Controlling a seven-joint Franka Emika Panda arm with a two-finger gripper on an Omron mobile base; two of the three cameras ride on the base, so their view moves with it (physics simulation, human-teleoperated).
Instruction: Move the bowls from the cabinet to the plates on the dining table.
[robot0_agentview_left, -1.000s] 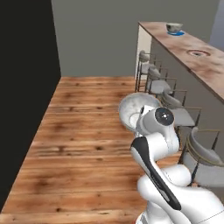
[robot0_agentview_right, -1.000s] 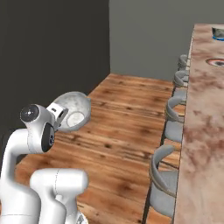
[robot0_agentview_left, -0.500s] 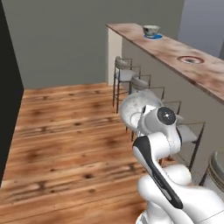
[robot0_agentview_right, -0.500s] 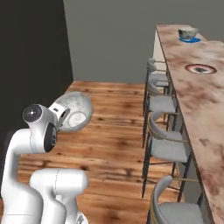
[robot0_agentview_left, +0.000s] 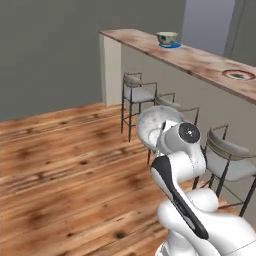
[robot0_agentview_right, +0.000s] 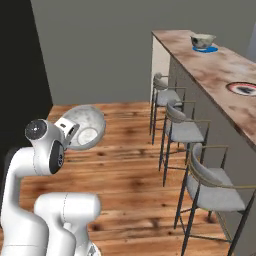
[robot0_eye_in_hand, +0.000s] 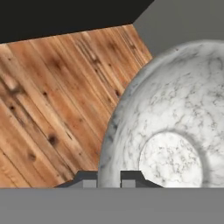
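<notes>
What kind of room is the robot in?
Probably a kitchen's dining area: a long marble dining table at bar height, tall stools lined up beside it, and a bowl sitting on a blue plate.

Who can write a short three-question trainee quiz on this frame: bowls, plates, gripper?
1. True or false: the blue plate on the dining table already has a bowl on it.
2. What is the gripper shut on? A) a stool B) a stone-look bowl C) a plate
3. Fill in: the reddish-brown-rimmed plate is ____ (bare / loaded).

Key: 1 true; 2 B, the fingers pinch its rim in the hand view; 3 bare.
</notes>
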